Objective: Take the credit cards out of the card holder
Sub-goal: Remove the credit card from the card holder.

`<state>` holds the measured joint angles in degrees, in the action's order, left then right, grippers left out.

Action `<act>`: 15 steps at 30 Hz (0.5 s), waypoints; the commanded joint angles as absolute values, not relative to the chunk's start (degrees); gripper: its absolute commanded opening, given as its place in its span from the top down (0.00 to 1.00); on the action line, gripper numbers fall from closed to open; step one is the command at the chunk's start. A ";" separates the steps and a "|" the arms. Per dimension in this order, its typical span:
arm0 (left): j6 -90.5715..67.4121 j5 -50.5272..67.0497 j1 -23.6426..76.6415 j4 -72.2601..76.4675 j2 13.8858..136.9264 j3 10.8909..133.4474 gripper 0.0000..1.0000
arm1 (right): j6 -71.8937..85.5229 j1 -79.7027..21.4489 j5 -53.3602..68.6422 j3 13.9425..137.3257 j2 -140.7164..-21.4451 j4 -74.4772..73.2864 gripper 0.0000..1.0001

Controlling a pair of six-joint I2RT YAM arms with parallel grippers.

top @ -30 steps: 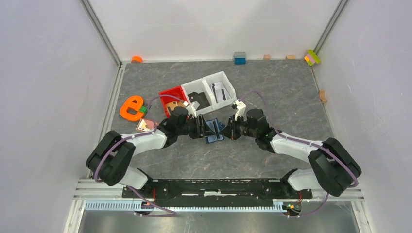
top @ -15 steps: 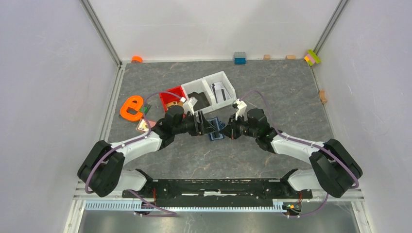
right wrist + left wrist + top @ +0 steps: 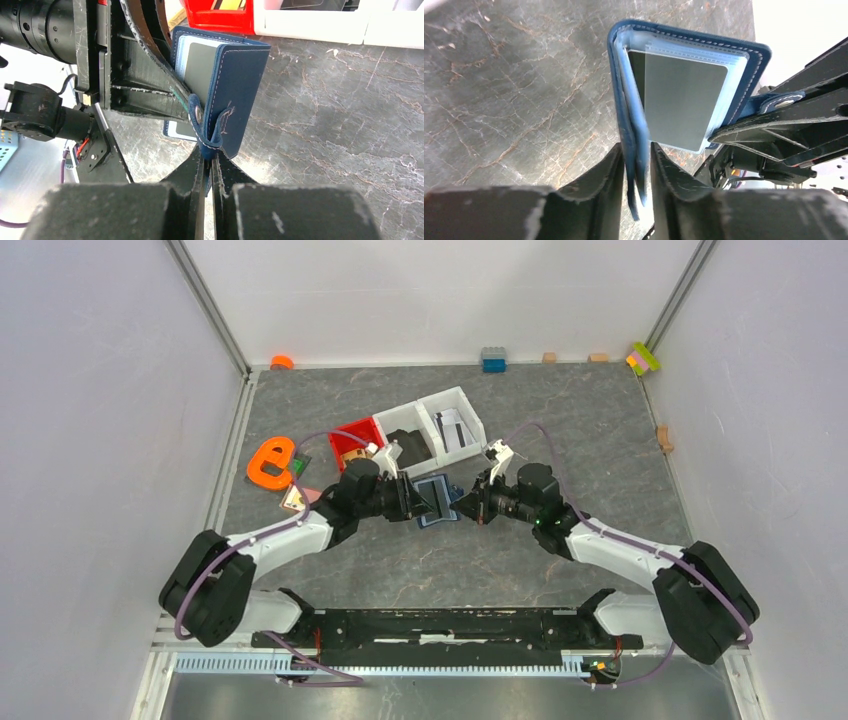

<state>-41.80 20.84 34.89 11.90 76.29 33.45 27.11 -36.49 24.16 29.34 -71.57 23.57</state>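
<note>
The navy-blue card holder [image 3: 436,502] hangs open between my two grippers, just above the table. My left gripper [image 3: 638,150] is closing on one blue cover flap [image 3: 630,110], edge-on between its fingers. My right gripper [image 3: 210,152] is shut on the short strap tab [image 3: 214,131] of the other cover [image 3: 242,90]. A light grey credit card [image 3: 684,100] sits in a clear sleeve inside the holder. The right wrist view shows it as a grey card [image 3: 200,62] partly behind the left finger. Any other cards are hidden.
A red bin [image 3: 350,432] and two white bins [image 3: 425,401] holding small items stand just behind the grippers. An orange letter "e [image 3: 270,462]" and a small pink piece [image 3: 297,498] lie to the left. Toy blocks [image 3: 493,359] line the back wall.
My left gripper shifted a little and is closing onto the holder's flap. The holder swung open wider and sits slightly farther back. My right gripper kept its grip on the strap.
</note>
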 commanded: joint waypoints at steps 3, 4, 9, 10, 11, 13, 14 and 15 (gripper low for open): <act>-39.64 19.12 33.86 14.47 68.25 31.73 0.89 | 28.03 -36.57 25.68 29.00 -68.72 28.22 1.00; -39.60 18.92 33.84 14.58 66.74 31.20 0.93 | 27.91 -36.50 25.63 28.92 -68.37 28.06 1.00; -39.20 18.30 33.87 15.74 57.77 28.53 0.98 | 28.12 -35.70 25.37 28.20 -66.74 28.16 0.90; -39.20 18.30 33.84 16.09 56.39 27.95 0.98 | 28.32 -35.52 25.24 27.85 -66.23 28.50 0.83; -39.28 18.28 33.84 16.61 54.86 27.49 0.98 | 28.48 -35.34 25.16 27.52 -65.59 28.97 0.70; -39.38 18.40 33.85 17.24 52.46 26.76 0.98 | 28.80 -35.09 24.89 26.47 -64.41 30.27 0.50; -39.48 18.83 33.85 17.88 51.59 26.32 0.98 | 28.94 -35.07 24.90 25.64 -63.81 31.67 0.39; -39.69 19.62 33.84 18.53 51.12 26.05 0.98 | 29.32 -34.98 25.07 24.70 -62.97 33.68 0.32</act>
<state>-40.62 17.52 33.80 11.73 54.57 26.65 28.82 -35.42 25.32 27.49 -65.49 28.51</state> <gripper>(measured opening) 0.082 0.562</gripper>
